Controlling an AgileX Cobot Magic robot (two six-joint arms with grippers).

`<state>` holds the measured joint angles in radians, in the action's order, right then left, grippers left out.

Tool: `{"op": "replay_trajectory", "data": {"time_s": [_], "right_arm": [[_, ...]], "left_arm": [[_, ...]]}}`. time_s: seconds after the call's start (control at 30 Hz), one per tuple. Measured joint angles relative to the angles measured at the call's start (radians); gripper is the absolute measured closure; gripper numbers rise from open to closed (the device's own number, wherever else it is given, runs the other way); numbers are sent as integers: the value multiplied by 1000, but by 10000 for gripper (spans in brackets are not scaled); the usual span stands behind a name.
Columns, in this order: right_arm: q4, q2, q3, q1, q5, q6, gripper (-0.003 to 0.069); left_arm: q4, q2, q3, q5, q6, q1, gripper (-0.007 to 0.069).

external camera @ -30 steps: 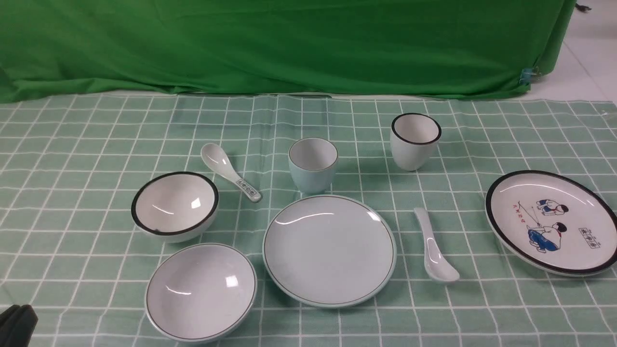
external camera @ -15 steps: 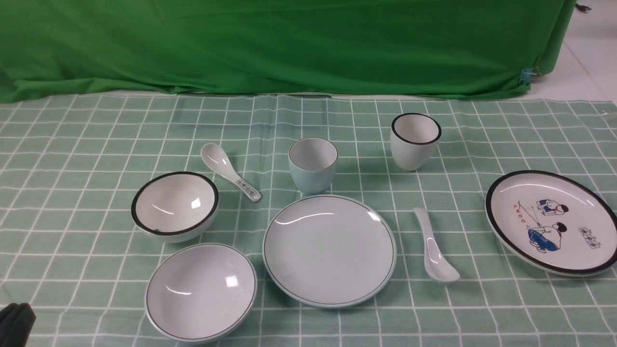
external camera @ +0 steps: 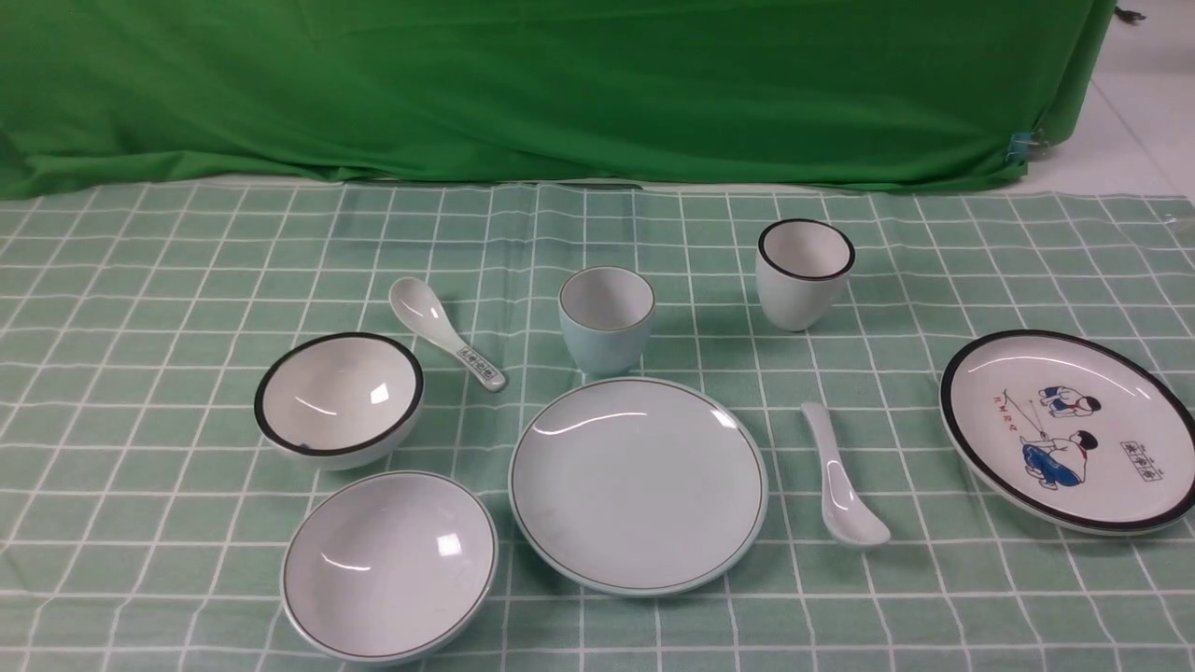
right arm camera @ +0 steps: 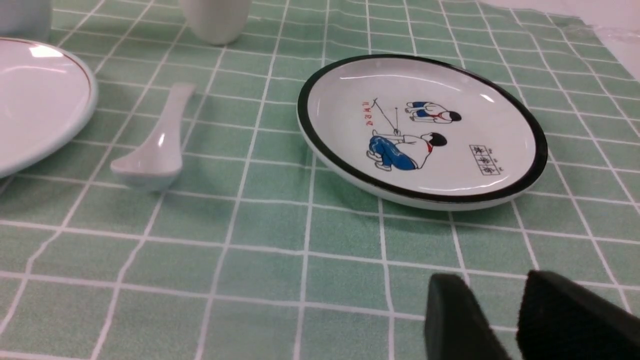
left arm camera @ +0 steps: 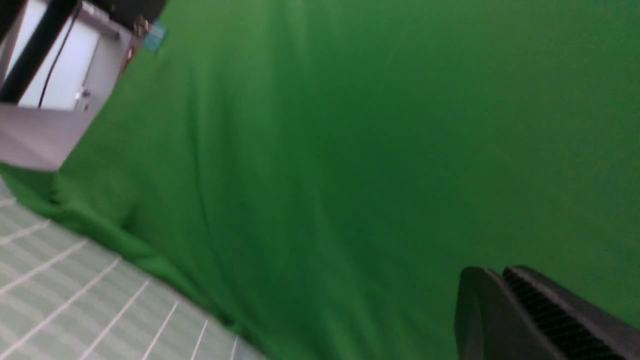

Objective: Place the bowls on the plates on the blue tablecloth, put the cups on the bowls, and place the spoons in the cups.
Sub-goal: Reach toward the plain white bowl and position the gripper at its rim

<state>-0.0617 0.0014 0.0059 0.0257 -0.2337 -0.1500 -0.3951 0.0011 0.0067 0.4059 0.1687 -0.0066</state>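
Every dish sits alone on the blue tablecloth, and both claws hold nothing.
The pale blue plate is in the middle, with the pale blue bowl just beside it and the white bowl behind that. The cartoon plate is far right. The blue cup and white cup stand behind the plates. The patterned spoon and plain spoon lie flat. The left claw looks closed up, and the right claw is narrow.

Studio-like lab, green backdrop cloth
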Motion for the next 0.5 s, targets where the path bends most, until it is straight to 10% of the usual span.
{"op": "replay_trajectory", "data": {"time_s": [0.2,0.5], "right_arm": [[-149,0,0,0,208,287,418],[-164,0,0,0,411,350,418]], "left_arm": [[34,42,-207,-38,150,0,607],[188,596,-792,-999,34,0,607]]}}
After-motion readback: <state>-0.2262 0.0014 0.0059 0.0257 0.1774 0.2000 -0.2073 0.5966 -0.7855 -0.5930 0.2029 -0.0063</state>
